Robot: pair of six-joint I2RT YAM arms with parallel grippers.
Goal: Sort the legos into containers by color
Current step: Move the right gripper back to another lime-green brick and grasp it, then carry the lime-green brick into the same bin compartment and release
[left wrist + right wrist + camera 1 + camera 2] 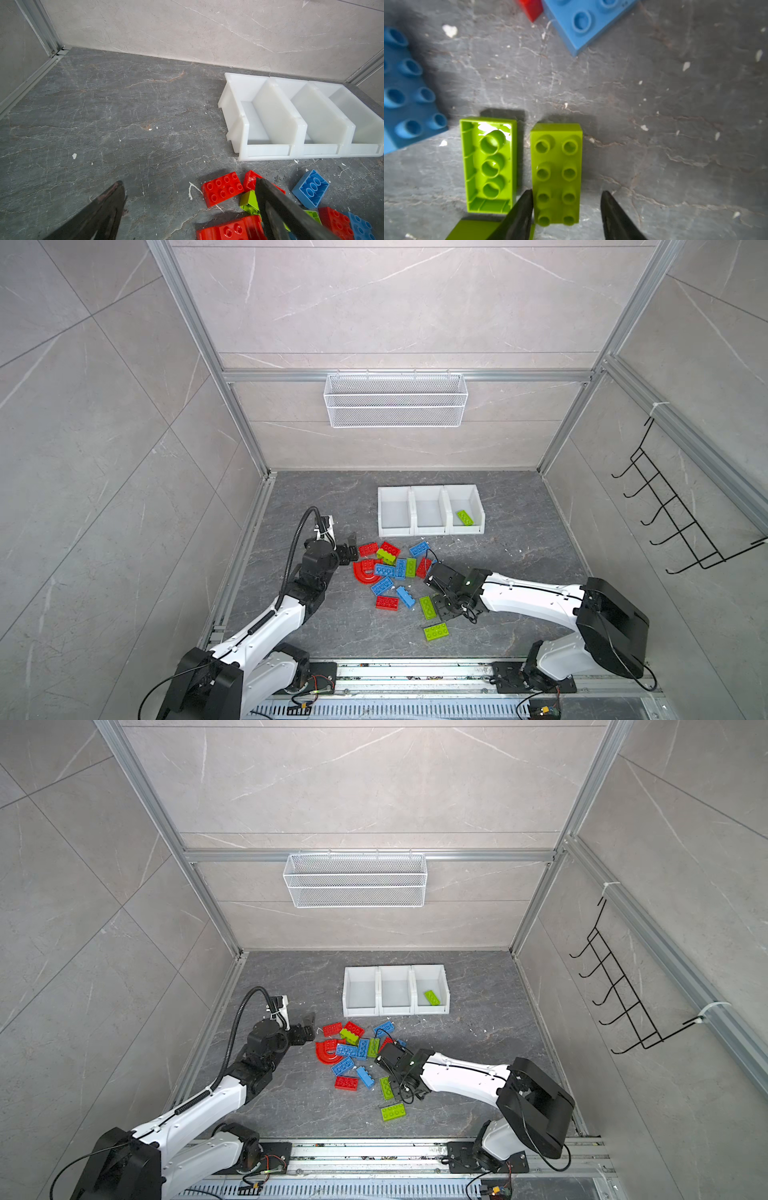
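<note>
The right claw [566, 195] stands spread around a green brick [556, 158] to pick it up; next it must pinch it firmly.

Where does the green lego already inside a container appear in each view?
In a top view: green lego in the rightmost bin.
In a top view: the green lego again, same bin.
Left wrist: not visible; a divider hides that bin's floor.
Right wrist: not in it.
Shared landmark: the containers, missing only from the right wrist view.
</note>
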